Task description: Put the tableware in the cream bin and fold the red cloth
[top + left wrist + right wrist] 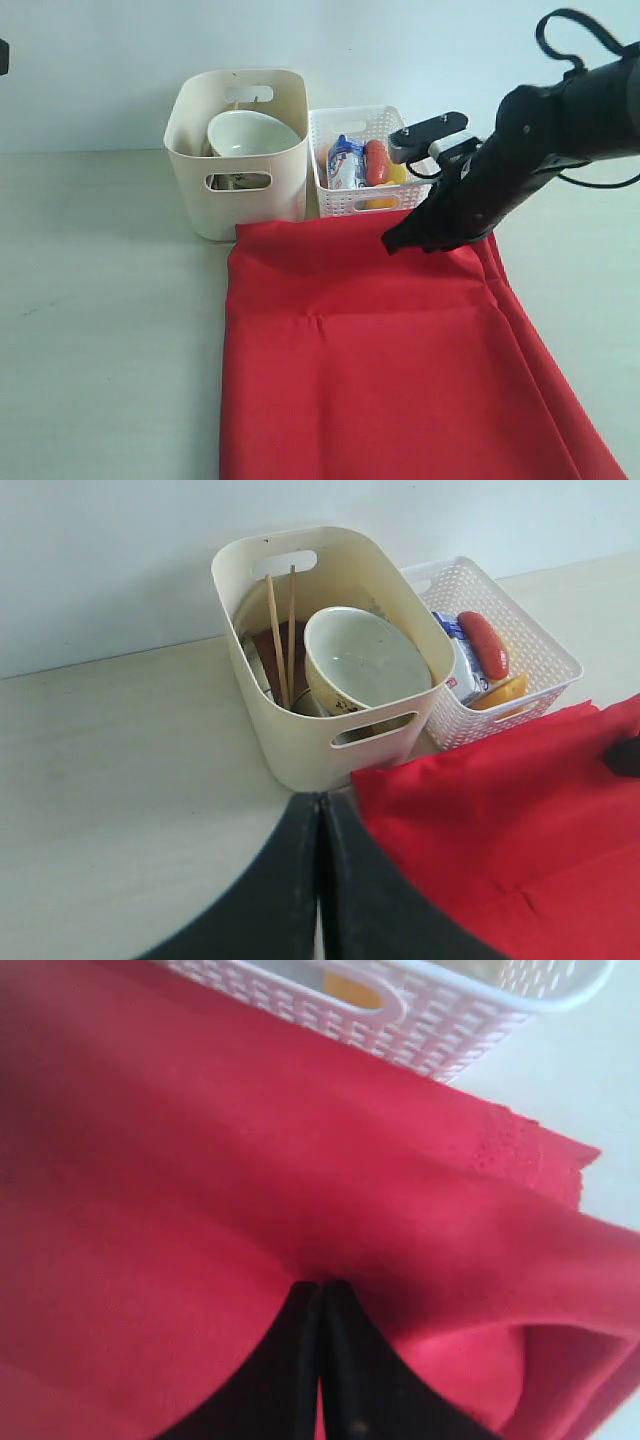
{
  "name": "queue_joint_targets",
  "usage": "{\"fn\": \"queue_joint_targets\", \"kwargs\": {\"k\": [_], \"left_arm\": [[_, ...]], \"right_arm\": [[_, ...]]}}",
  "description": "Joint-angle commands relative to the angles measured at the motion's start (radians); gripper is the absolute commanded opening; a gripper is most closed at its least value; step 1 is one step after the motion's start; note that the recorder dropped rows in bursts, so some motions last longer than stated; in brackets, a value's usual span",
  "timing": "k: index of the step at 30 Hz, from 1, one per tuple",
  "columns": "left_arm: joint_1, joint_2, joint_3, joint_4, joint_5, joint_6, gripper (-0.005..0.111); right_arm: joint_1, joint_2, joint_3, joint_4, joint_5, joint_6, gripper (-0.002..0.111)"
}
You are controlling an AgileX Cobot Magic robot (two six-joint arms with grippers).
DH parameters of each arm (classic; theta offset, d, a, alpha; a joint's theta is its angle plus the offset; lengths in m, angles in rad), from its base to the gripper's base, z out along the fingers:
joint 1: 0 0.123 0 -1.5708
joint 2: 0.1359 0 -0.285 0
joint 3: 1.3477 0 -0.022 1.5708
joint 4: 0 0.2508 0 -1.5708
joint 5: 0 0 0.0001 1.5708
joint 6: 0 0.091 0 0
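The red cloth (380, 350) lies spread on the table, with a doubled layer along its right side. My right gripper (396, 243) is down at the cloth's far edge, just in front of the basket. Its fingers (300, 1360) are shut with red cloth (200, 1160) puckered at the tips (320, 1286). The cream bin (237, 205) stands at the cloth's far left corner and holds the white bowl (250, 133). The left wrist view shows the cream bin (310, 750), bowl (365, 660) and chopsticks (281, 630). My left gripper (320, 800) is shut and holds nothing, above the table near the bin.
A white lattice basket (365, 165) with a sausage (376, 160), a milk carton (346, 163) and yellow food stands right of the bin, touching the cloth's far edge. Bare table (100, 300) stretches to the left of the cloth.
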Motion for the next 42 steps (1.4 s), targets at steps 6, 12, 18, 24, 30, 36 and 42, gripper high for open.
{"fn": "queue_joint_targets", "kwargs": {"k": [6,12,18,24,30,36,42], "left_arm": [[-0.006,-0.006,0.005,-0.032,0.003,0.003,0.0],[-0.006,-0.006,0.005,-0.032,0.002,0.003,0.0],[-0.006,-0.006,0.005,-0.032,0.003,0.003,0.0],[-0.006,-0.006,0.005,-0.032,0.005,0.006,0.0],[-0.006,-0.006,0.005,-0.032,0.007,0.007,0.0],[-0.006,-0.006,0.005,-0.034,-0.007,0.007,0.0],[-0.006,-0.006,0.012,-0.034,-0.013,0.027,0.0]], "right_arm": [[-0.009,0.141,-0.002,-0.122,-0.136,0.216,0.0],[-0.009,0.144,0.002,-0.129,-0.059,0.214,0.0],[-0.009,0.103,0.092,-0.129,-0.136,0.227,0.0],[-0.009,0.029,0.193,-0.129,-0.167,0.247,0.0],[-0.007,-0.099,0.231,-0.125,-0.14,0.247,0.0],[0.014,-0.216,0.231,-0.081,-0.069,0.197,0.0],[0.095,-0.17,0.231,-0.086,-0.013,0.133,0.0]]}}
